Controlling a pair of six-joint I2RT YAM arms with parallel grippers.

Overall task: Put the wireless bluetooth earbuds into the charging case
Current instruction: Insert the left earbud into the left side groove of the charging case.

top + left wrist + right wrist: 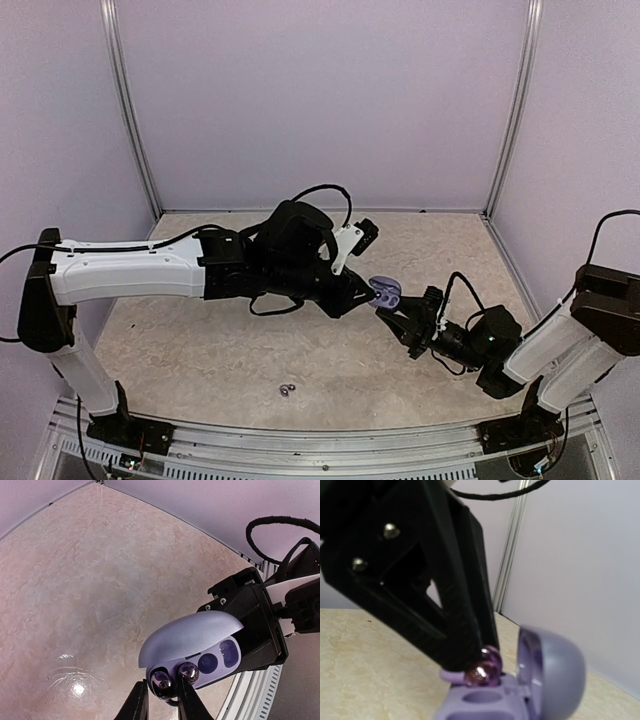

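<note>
Mottled beige table point(200, 340) — two tiny earbuds point(288, 389)

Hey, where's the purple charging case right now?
Top view, right of centre, raised off the table: the open charging case sits in the right gripper, with the left gripper holding an earbud against its base.

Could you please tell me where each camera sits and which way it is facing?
Top external: above and behind the bases, looking down on the table; both arms show, left tool and right tool meeting at the charging case.
Left wrist: on the left arm, looking past its own fingers at the pinched earbud and open case.
Right wrist: on the right arm, looking across the case at the left tool; own fingers unseen.
Shared: all three show the case.
</note>
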